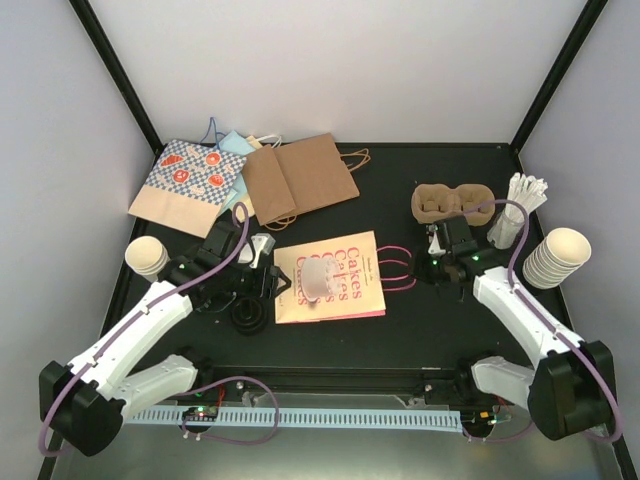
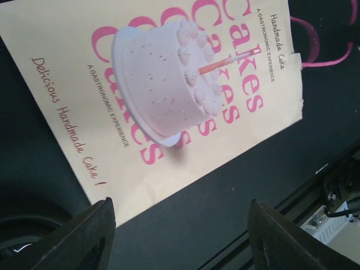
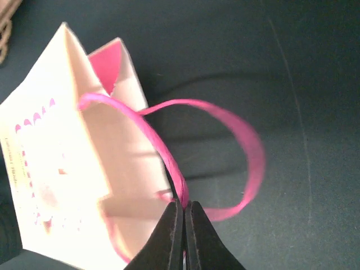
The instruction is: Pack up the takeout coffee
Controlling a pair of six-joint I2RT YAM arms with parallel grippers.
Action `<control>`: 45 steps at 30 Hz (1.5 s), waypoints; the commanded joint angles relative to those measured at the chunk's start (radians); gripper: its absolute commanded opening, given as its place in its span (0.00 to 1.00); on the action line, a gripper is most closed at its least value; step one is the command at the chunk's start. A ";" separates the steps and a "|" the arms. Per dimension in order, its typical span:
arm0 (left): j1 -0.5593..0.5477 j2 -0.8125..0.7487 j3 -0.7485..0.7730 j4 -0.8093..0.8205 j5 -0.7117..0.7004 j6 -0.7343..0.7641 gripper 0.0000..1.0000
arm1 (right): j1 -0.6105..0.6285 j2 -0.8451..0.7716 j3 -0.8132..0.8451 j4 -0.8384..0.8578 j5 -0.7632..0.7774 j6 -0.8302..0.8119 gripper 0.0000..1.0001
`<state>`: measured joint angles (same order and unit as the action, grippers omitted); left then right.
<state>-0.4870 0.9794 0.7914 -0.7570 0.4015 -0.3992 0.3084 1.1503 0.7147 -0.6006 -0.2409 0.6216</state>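
Pink string handle (image 3: 247, 152) is pinched tight between the shut fingers of the right pincer (image 3: 184, 205). It belongs to the cake bag (image 1: 330, 278), lying flat on the table. The left pincer (image 2: 181, 203) hangs open over the bag's other end, holding nothing. No coffee is packed yet. The pale thing (image 1: 262, 247) beside the left arm may be a coffee cup; I cannot tell. Nearly everything is left.

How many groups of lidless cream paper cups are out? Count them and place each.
2. The left cream paper cups sit at the left edge; the right cream paper cup stack leans at the right edge. Others may be hidden.
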 commanded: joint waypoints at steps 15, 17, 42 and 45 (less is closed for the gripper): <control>-0.368 0.097 0.242 0.222 -0.197 -0.027 0.69 | 0.007 -0.161 0.341 -0.210 -0.154 -0.012 0.02; -0.415 0.129 0.271 0.264 -0.228 -0.024 0.69 | 0.009 -0.179 0.337 -0.191 -0.174 0.013 0.02; -0.647 0.335 0.430 0.478 -0.463 0.183 0.58 | 0.009 -0.252 0.355 -0.152 -0.271 0.121 0.03; -0.651 0.334 0.436 0.478 -0.478 0.188 0.57 | 0.008 -0.254 0.355 -0.151 -0.271 0.123 0.03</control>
<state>-1.1282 1.3300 1.2156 -0.3283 -0.0265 -0.2596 0.3099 0.9039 1.0359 -0.7818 -0.4816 0.7250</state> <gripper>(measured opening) 0.575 0.035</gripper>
